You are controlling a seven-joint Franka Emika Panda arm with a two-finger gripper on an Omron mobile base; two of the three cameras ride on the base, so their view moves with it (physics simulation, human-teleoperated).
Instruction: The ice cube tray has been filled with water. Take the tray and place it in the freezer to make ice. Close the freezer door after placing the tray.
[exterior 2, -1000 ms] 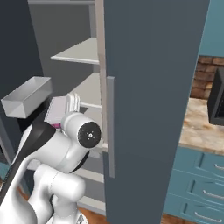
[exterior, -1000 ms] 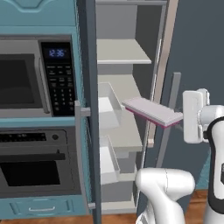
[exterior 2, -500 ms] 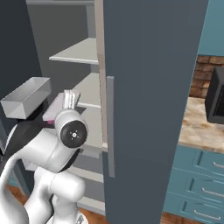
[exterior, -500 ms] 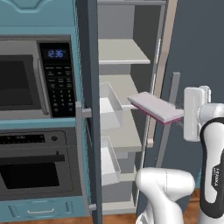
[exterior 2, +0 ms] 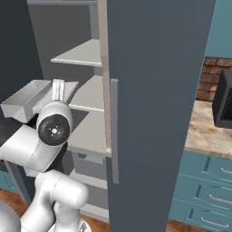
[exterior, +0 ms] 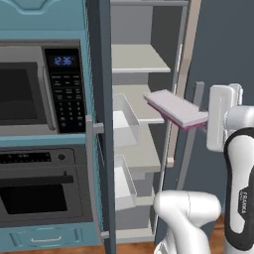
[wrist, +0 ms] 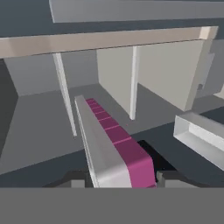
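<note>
Raised since earlier frame: ice cube tray, now higher at freezer opening. Claw clamps tray's near end; long axis points inward toward shelves, slightly tilted.

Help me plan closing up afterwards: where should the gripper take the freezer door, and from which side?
A judgement: take the long silver vertical handle on the freezer door. The door stands wide open, edge-on beside the microwave, so come from its outer face, jaws horizontal across the upright bar.
</note>
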